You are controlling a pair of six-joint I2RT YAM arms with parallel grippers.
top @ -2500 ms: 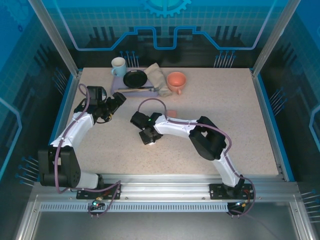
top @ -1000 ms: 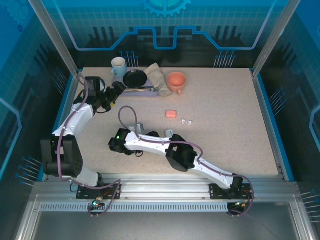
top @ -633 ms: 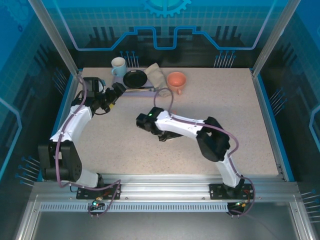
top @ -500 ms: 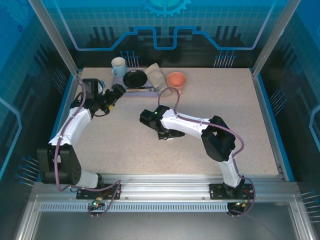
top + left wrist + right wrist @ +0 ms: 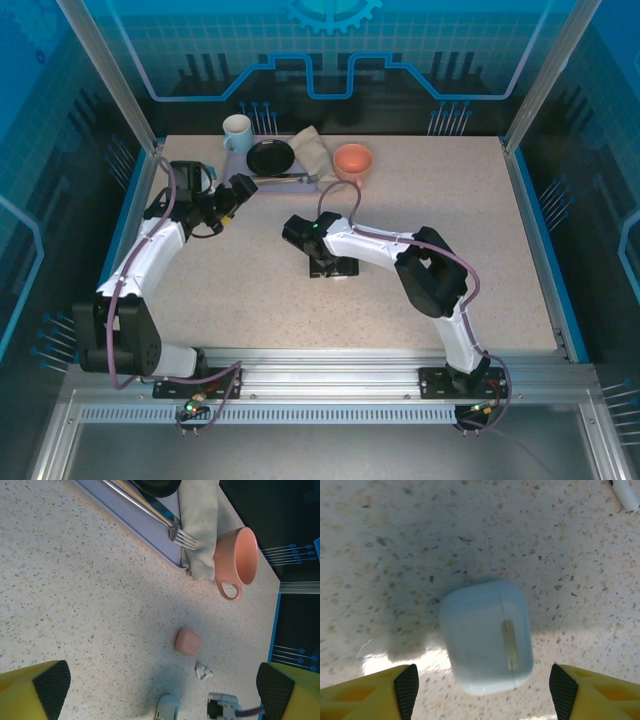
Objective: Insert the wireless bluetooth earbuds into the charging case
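A closed white charging case [image 5: 487,635] lies on the speckled table between the spread fingers of my right gripper [image 5: 485,690], which is open and touches neither side of it. From above, the right gripper [image 5: 332,266] points down at mid-table. A white earbud stem [image 5: 626,492] pokes in at the top right corner. My left gripper [image 5: 162,687] hangs open and empty over the table. It looks down on a salmon-pink case [image 5: 188,641], a white pair of earbuds [image 5: 203,671] and the white case [image 5: 167,709]. The left gripper [image 5: 232,197] hovers at the back left.
At the back stand a purple mat [image 5: 238,166] with a black plate [image 5: 270,157], a fork [image 5: 175,532], a folded cloth [image 5: 312,152], a light blue mug [image 5: 237,132] and a salmon cup [image 5: 352,162]. The right arm's forearm [image 5: 380,245] stretches across the table's middle.
My right arm has swung from the front left back to mid-table and settled over the white case, its jaws wider apart. The left arm has barely shifted.
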